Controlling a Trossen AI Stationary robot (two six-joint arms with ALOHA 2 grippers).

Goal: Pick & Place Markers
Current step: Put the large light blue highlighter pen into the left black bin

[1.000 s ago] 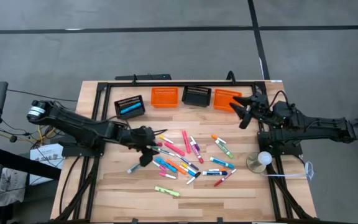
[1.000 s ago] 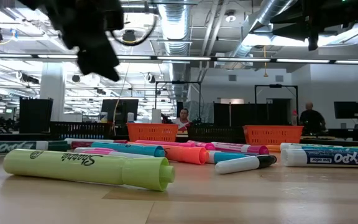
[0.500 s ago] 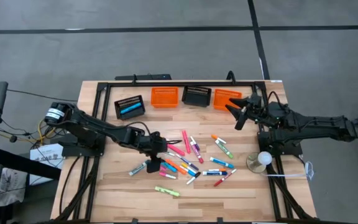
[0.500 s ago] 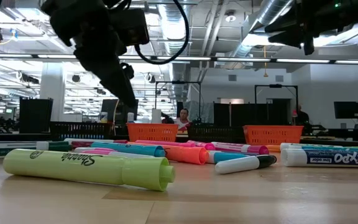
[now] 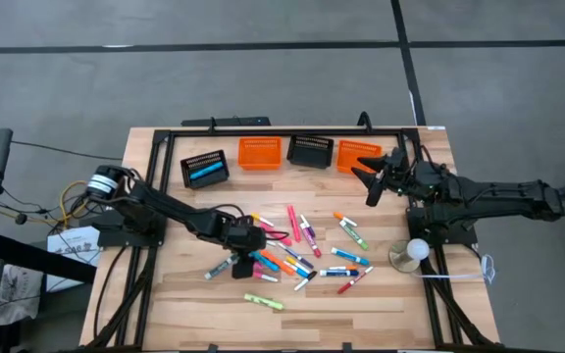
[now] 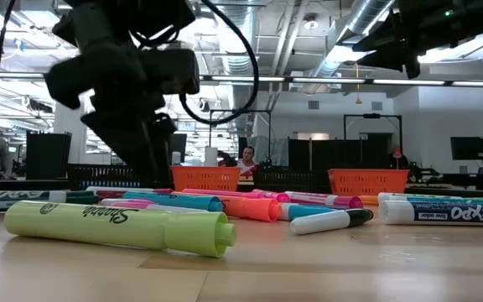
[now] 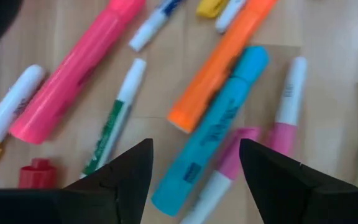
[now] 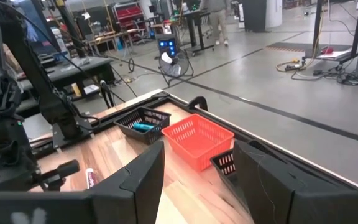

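Left gripper [image 7: 194,177]: spread over blue marker [image 7: 213,127]; should straddle its barrel squarely. Right gripper [image 8: 197,168]: spread, empty, near baskets [image 5: 260,152].

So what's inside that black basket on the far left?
A blue marker lies inside the black slatted plastic basket at the far left. Whether anything else sits beneath it or against the walls can't be seen.

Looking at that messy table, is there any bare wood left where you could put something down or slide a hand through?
Yes. The table is bare along its near edge, below the yellow highlighter, and down its left side beyond the left hand. A strip between the baskets and the markers is also free. The middle is crowded with markers.
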